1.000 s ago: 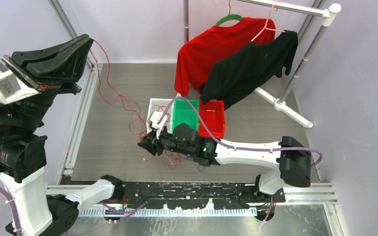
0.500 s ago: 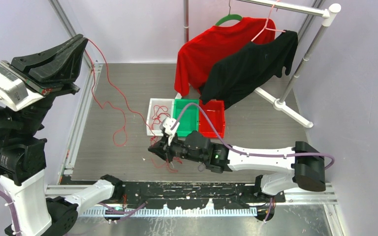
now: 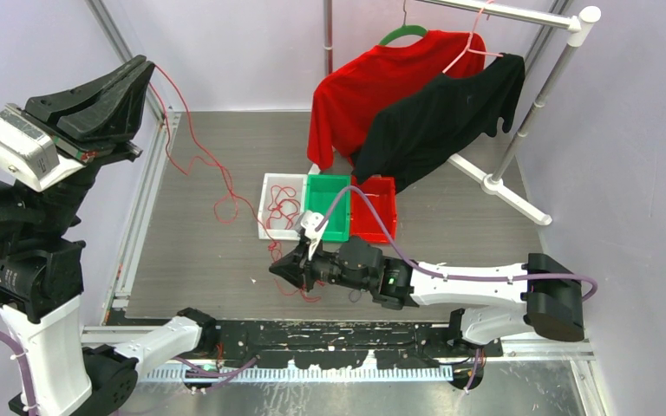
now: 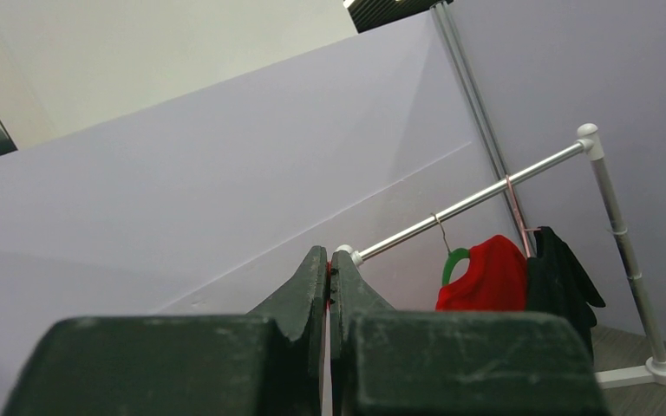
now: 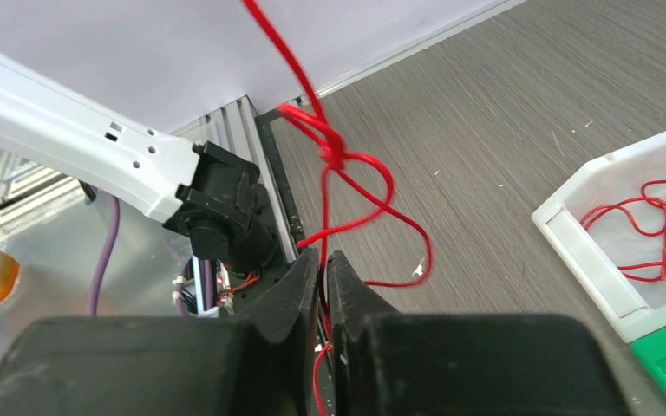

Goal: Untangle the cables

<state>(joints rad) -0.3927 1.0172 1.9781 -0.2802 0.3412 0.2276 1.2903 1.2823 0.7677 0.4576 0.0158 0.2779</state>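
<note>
Pinching together at the upper left of the overhead view, the left gripper [image 3: 143, 69] is raised high off the desk [image 3: 191, 269]. Its wrist view shows the two fingers pressed closed on a sliver of red cable [image 5: 335, 158]. From that tip the cable drops in loose waves down and to the right across the grey desk toward the middle of the frame.

The right gripper [image 5: 323, 260] lies low over the desk at lower centre of the overhead view, its arm stretched in from the right. Its fingers are nearly together, leaving only a narrow gap, and the same red cable runs through that gap. Just above the fingers in the wrist view the cable is knotted, with two loops hanging from the knot and a loose end hanging in the air.

Just behind the right gripper stand three bins side by side: a white bin [image 3: 264, 212] with more red cable [image 3: 286, 204] coiled inside, a green bin [image 3: 336, 224] and a red bin [image 3: 388, 224]. Behind them, at upper right, a red shirt [image 3: 373, 87] and a black shirt [image 3: 438, 121] hang from a clothes rack [image 3: 520, 117].
</note>
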